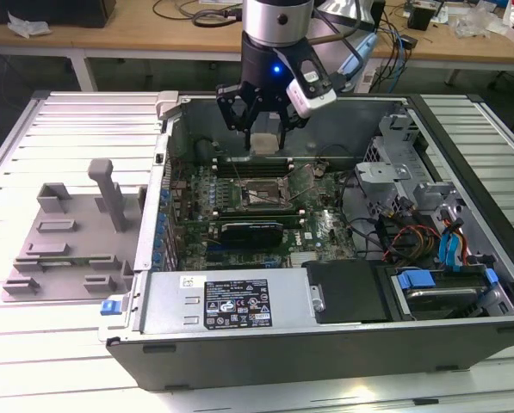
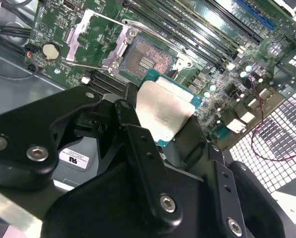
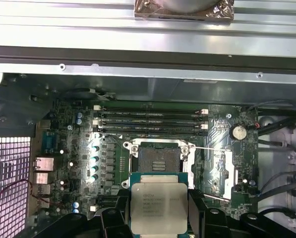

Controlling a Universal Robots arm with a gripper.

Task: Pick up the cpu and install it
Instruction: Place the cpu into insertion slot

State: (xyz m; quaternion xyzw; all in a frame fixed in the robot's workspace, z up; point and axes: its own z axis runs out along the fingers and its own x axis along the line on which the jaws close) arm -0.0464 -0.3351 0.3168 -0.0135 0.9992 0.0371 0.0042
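Exterior view: the black two-finger gripper hangs inside the open grey metal computer case

Second wrist view: it is clenched on the small flat silver-topped cpu, pinching opposite edges, the right hold for something light, stiff and likely delicate underneath

First wrist view: the chip lies level, metal top upward, nearly square, near the empty silver-framed socket

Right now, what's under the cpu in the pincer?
Green motherboard, its open socket just beyond the cpu in the first wrist view. What lies directly beneath is covered by the cpu and pincer.
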